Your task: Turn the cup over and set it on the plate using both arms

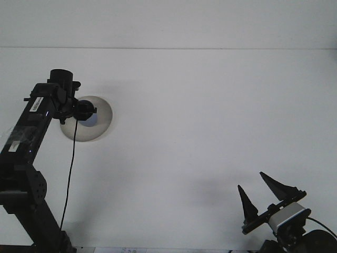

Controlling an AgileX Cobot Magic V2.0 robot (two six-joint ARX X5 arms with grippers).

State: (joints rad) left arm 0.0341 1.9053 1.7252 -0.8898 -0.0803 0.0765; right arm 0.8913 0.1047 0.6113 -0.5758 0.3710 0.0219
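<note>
Round matte plate (100, 118), L claw (86, 110) over it.

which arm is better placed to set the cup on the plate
Left. Its end effector is already over the plate, with something blue, likely the cup, just beneath it. The right end effector sits open at the near right corner of the table, far from the plate.

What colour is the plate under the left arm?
Greyish beige, plain; the plate shows in the front view.

only the left arm (31, 137) overhangs the plate (100, 124); table (210, 116) lies open.
</note>
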